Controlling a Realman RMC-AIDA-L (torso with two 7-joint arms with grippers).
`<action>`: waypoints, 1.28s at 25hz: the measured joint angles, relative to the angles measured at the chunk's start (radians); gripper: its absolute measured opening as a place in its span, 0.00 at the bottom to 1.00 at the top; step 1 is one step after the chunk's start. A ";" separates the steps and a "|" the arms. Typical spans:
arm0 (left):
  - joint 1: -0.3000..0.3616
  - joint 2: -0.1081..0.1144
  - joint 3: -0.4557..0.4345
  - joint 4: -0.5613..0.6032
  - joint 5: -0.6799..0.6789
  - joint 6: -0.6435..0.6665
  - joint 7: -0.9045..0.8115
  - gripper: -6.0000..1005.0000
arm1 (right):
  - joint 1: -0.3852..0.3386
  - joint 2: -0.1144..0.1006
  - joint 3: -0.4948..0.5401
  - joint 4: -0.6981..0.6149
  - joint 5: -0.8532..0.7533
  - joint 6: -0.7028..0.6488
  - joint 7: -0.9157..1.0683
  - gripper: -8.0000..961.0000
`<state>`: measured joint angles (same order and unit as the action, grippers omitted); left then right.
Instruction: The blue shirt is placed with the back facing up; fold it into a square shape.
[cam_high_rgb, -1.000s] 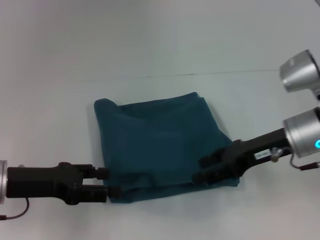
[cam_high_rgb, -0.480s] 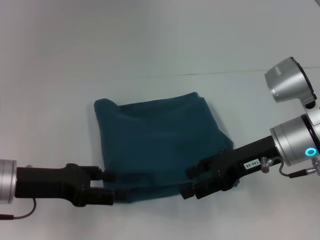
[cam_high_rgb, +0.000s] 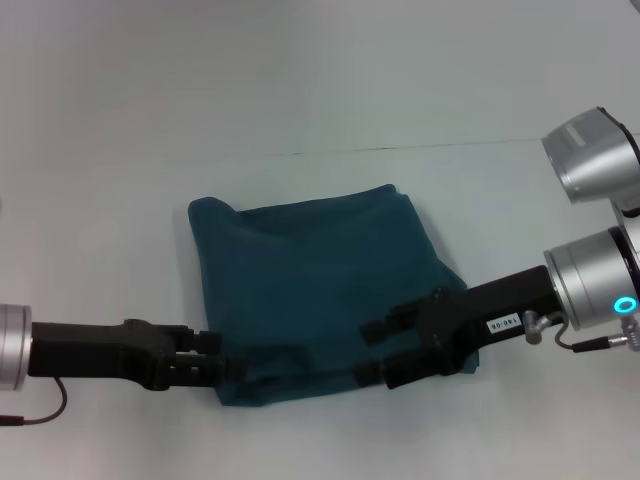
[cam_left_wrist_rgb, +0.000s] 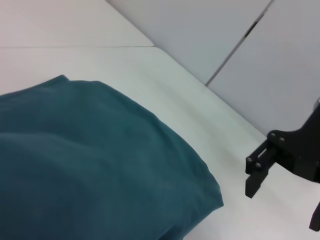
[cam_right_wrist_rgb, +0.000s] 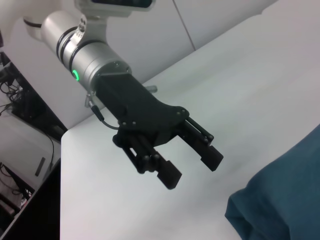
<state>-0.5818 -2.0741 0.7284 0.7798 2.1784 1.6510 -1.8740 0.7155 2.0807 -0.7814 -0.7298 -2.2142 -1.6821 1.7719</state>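
Note:
The blue shirt (cam_high_rgb: 310, 270) lies folded into a rough rectangle on the white table, its near edge rumpled; it also fills much of the left wrist view (cam_left_wrist_rgb: 75, 165), and one corner (cam_right_wrist_rgb: 285, 200) shows in the right wrist view. My left gripper (cam_high_rgb: 228, 356) reaches in low at the near left corner. The right wrist view shows this left gripper (cam_right_wrist_rgb: 192, 167) open, empty and a little short of the cloth. My right gripper (cam_high_rgb: 370, 351) is open over the near right part of the shirt, holding nothing. In the left wrist view the right gripper (cam_left_wrist_rgb: 283, 205) stands off the shirt's edge.
The white table (cam_high_rgb: 300, 80) stretches bare around the shirt, with a thin seam line (cam_high_rgb: 400, 148) across the back. Grey wall panels (cam_left_wrist_rgb: 210, 30) rise beyond the table's far edge. The right arm's silver joints (cam_high_rgb: 595, 275) hang at the right.
The right gripper has slid left along the shirt's near edge. The left arm has sunk lower and its fingertips have crept slightly away from the near left corner.

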 joint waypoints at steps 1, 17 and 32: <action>0.000 0.002 0.001 -0.001 0.000 0.000 -0.010 0.73 | -0.004 -0.001 -0.002 0.000 0.000 0.000 -0.008 0.78; -0.022 0.012 0.005 -0.007 0.084 0.034 -0.103 0.73 | -0.032 -0.020 -0.004 -0.010 -0.003 -0.052 -0.029 0.78; -0.021 0.002 -0.002 0.001 0.077 0.018 -0.007 0.73 | -0.033 -0.019 -0.004 -0.008 -0.004 -0.048 -0.044 0.78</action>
<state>-0.6025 -2.0721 0.7263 0.7806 2.2558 1.6692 -1.8813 0.6828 2.0617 -0.7852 -0.7375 -2.2185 -1.7305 1.7279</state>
